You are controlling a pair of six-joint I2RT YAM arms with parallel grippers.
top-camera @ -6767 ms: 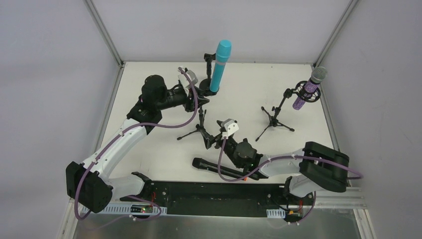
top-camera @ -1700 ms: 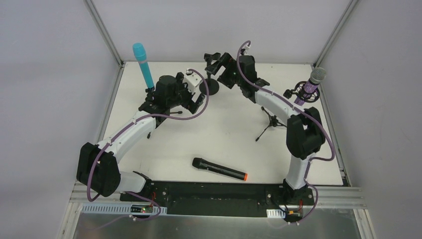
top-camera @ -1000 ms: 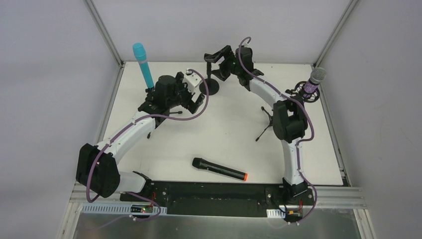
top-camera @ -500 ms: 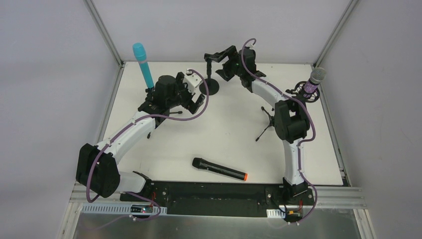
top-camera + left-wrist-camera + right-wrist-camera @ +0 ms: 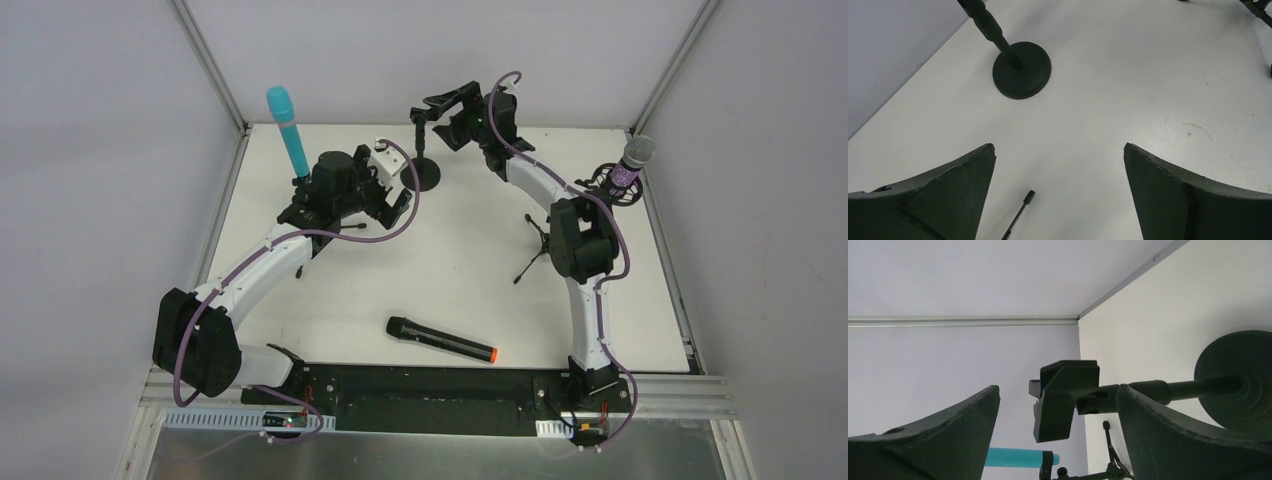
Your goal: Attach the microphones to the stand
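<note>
The left claw [image 5: 1058, 150] hangs released above the table [image 5: 1128, 85]. The right claw [image 5: 1055, 390], top centre of the overhead view, is spread around the stand's clip [image 5: 1066, 390] without gripping it. The turquoise microphone [image 5: 288, 140] stands upper left. The purple microphone [image 5: 632, 163] sits at the right. The black microphone [image 5: 440, 340] lies on the table, low centre.
</note>
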